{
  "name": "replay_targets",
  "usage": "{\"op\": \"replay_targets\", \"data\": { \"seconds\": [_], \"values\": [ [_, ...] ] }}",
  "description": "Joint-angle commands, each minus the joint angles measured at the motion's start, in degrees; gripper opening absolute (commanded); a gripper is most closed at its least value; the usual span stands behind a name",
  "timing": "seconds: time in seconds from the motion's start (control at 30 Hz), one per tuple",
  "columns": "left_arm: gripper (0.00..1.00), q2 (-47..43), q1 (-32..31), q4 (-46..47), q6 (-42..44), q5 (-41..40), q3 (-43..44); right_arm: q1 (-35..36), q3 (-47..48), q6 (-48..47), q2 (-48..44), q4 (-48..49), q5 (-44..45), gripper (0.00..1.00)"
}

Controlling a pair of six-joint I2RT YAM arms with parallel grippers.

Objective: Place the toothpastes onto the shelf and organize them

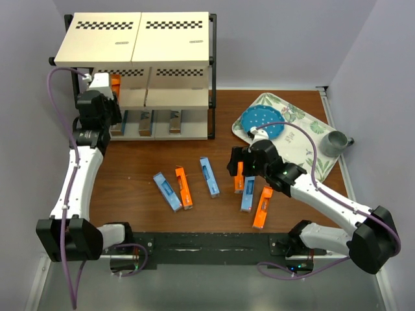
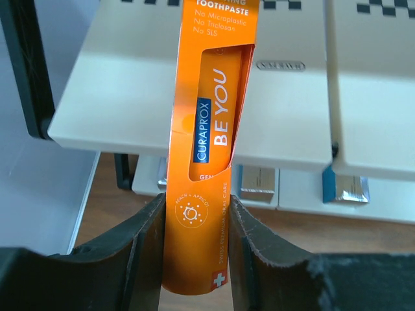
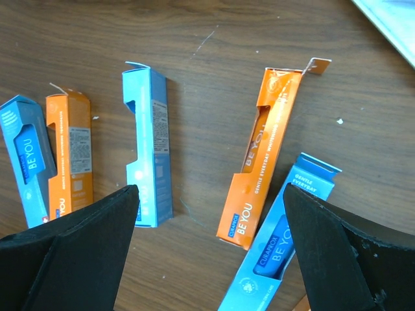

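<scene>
Left wrist view: orange carton (image 2: 206,162), pinched at its base by your left gripper (image 2: 196,217), long axis pointing straight out toward the shelf (image 2: 130,97).
Shelf: front edge just behind the carton; only your left arm is near.
Right gripper (image 3: 209,194): jaws spread wide, hovering over loose toothpastes (image 3: 148,146) on the table (image 3: 214,58).

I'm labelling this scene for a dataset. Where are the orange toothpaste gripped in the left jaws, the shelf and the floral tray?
orange toothpaste (image 2: 206,129), left wrist view, on its printed front.
shelf (image 1: 107,46), top external view, on its top board.
floral tray (image 1: 295,118), top external view, on a bare patterned part.
</scene>
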Motion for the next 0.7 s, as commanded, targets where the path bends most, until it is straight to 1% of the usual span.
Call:
{"op": "replay_targets", "data": {
  "seconds": [0.0,0.07,0.1,0.3,0.33,0.5,0.67],
  "values": [
    [0.42,1.19,3.82,10.52,2.81,6.17,2.64,0.52,1.18,-1.83,-1.36,0.35,2.49,0.98],
    [0.43,1.98,5.05,12.27,2.81,6.44,2.55,0.52,1.18,-1.75,-1.27,0.44,2.67,0.98],
    [0.43,2.85,5.40,12.71,4.46,7.65,2.72,0.52,1.18,-1.84,-1.19,0.61,2.58,0.98],
    [0.46,4.53,7.08,18.34,4.39,10.83,1.50,0.52,1.27,-2.10,-1.01,0.44,3.10,0.98],
    [0.47,4.71,7.16,20.35,4.30,11.00,1.23,0.52,1.27,-2.10,-1.18,0.52,3.11,0.98],
    [0.55,6.03,7.60,22.65,4.04,11.09,0.35,0.52,1.09,-2.27,-1.10,0.70,3.28,0.98],
    [0.59,6.82,7.69,23.62,4.13,10.65,-0.70,0.61,1.09,-2.36,-1.18,0.61,3.19,0.98]
  ]
}}
